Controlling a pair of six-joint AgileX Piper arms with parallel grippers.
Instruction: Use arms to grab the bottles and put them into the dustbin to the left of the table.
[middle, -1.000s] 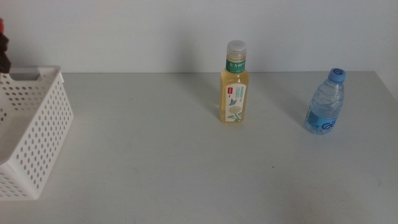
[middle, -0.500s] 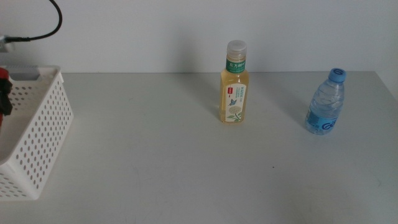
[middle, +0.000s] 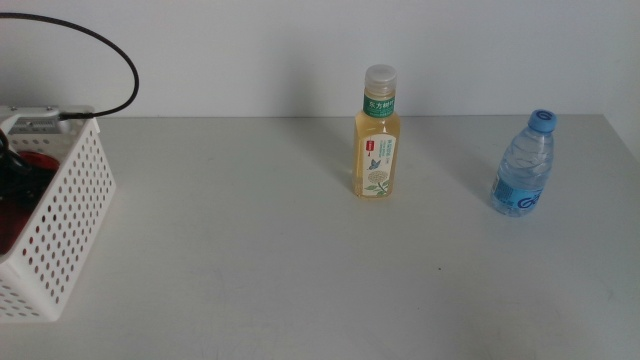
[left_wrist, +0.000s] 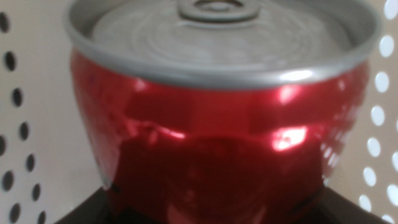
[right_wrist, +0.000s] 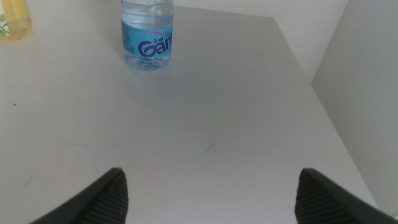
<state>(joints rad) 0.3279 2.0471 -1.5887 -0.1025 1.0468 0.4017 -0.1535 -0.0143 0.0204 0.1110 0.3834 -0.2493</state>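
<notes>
Pale table (middle: 250, 250), plain wall behind. White dustbin (middle: 70, 200) at far left; left gripper (left_wrist: 211, 205) is down inside it, fingers clamped on the red can (left_wrist: 214, 134) (on its side, perforated walls either side). Tea bottle (middle: 376, 135) stands mid-table, water bottle (middle: 523, 165) right, nearer the right gripper (right_wrist: 208, 193), fingers apart, waiting.

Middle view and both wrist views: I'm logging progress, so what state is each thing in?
Red can: on its side, held by the left pincer, inside the dustbin.
Tea bottle: upright on the table, capped.
Water bottle: upright, capped.
Right pincer: open, empty, above the table.
</notes>
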